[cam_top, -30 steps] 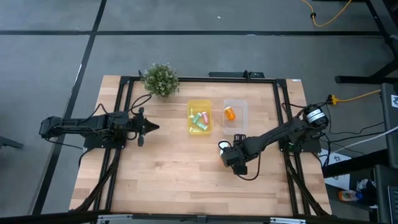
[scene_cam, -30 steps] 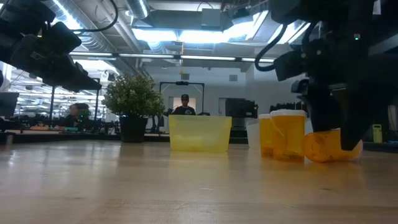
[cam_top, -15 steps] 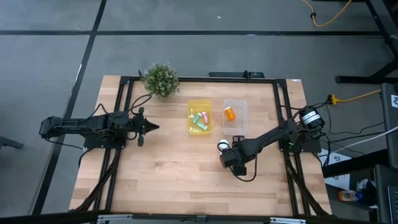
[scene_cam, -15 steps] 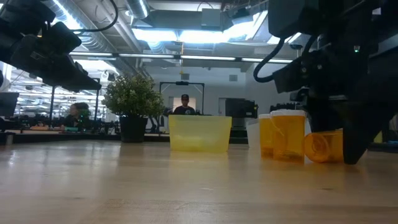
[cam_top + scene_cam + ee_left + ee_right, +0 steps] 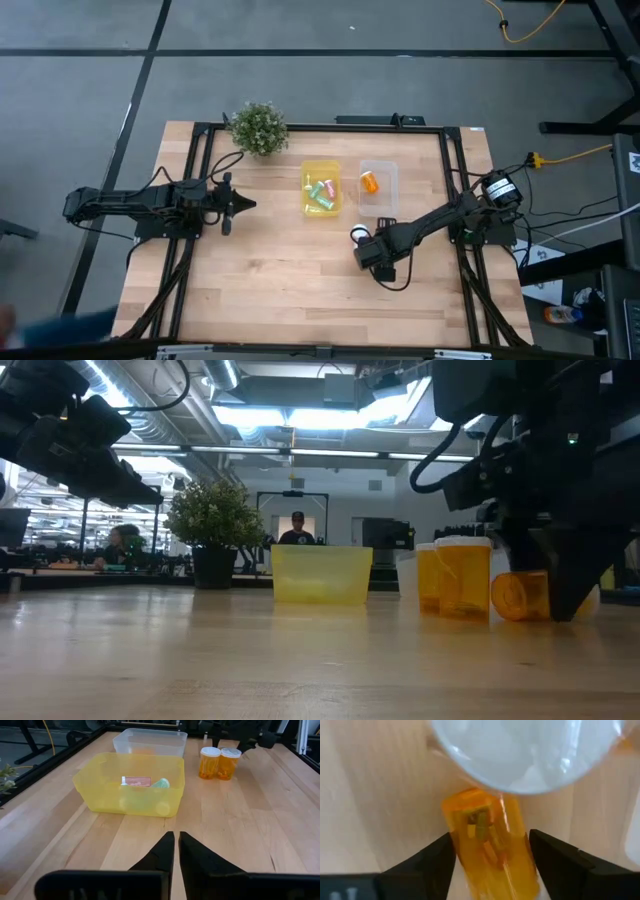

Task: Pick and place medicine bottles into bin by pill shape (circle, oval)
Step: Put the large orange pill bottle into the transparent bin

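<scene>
**A:** Jaws on our right gripper are apart, one finger on each side of a lying orange bottle, right up against it with no gaps showing. Left gripper has its fingers nearly together, parked over toward the left edge of the table, well away from everything.

**B:** Where's the bottle sit, exactly?

**A:** Flat on the wood toward the right side, just in front of the two upright orange bottles, which stand next to the clear bin. Yellow bin is beside that, with pastel vials inside.

**B:** And the approach?

**A:** Its long axis runs straight between our fingers, so they close across its width, which is what we want. An upright bottle's white cap sits right past its end, touching or nearly, can't tell. Right arm's the only one anywhere near.
</scene>
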